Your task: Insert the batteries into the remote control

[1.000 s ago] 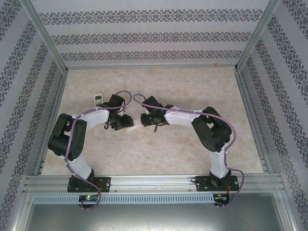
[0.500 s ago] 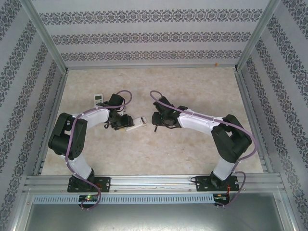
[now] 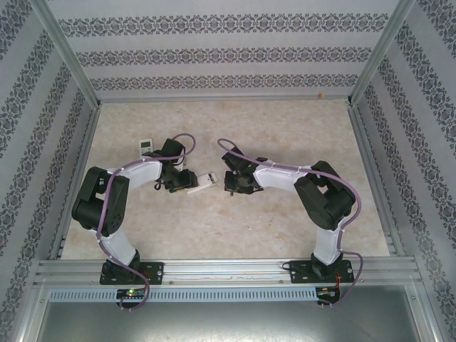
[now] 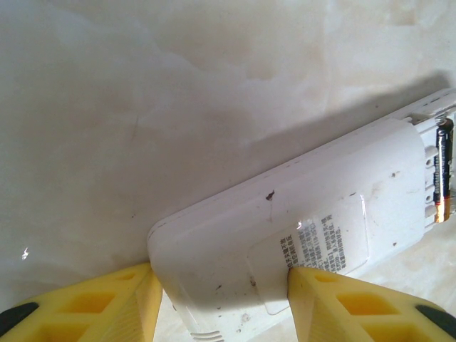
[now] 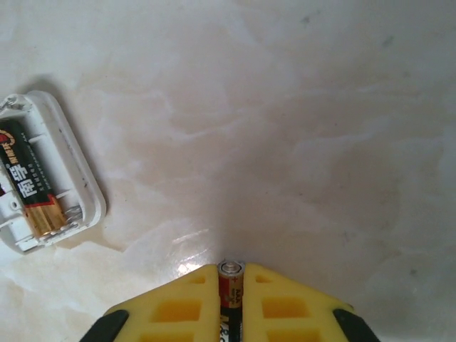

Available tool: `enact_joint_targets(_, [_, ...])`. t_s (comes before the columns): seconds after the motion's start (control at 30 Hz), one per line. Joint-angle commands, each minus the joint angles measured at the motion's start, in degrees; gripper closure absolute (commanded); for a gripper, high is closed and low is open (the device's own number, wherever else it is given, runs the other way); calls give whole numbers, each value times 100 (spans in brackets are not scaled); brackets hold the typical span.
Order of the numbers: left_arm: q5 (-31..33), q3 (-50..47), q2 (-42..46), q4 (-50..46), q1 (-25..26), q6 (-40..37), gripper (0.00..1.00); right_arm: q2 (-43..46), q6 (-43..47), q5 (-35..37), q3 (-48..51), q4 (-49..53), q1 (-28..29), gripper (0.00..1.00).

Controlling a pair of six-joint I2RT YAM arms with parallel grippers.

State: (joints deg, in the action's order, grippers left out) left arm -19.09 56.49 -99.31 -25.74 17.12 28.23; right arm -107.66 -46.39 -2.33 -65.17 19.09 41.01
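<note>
The white remote control (image 4: 285, 235) lies back-side up on the table, and my left gripper (image 4: 222, 299) is shut on its sides near one end. Its open compartment holds one of the batteries (image 4: 443, 171). In the top view the remote (image 3: 204, 180) sticks out to the right of the left gripper (image 3: 187, 183). My right gripper (image 5: 231, 281) is shut on another battery (image 5: 231, 288), whose button end points forward. The remote's open end (image 5: 71, 178) with the seated battery (image 5: 28, 192) lies ahead and to the left. From above, the right gripper (image 3: 229, 187) sits just right of the remote.
A small white device with a screen (image 3: 145, 147) lies behind the left arm. Metal frame rails (image 3: 367, 153) and patterned walls bound the marble-look tabletop (image 3: 235, 128). Bare table stretches beyond and to the right of both grippers.
My right gripper has drawn back to the right, away from the remote's end, and its elbow has shifted. The left arm and the remote have stayed still.
</note>
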Motion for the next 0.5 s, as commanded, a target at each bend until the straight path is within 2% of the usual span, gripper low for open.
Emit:
enact_joint_targets(0.0, [764, -241, -475, 524, -106, -169, 50, 196, 313, 154, -156, 17, 4, 92])
enact_joint_targets(0.23, [668, -277, -449, 577, -106, -125, 50, 39, 1745, 182, -972, -261, 46, 92])
enact_joint_targets(0.47, [639, -252, -467, 592, -109, -123, 50, -508, 2055, -2, -1496, -345, 57, 91])
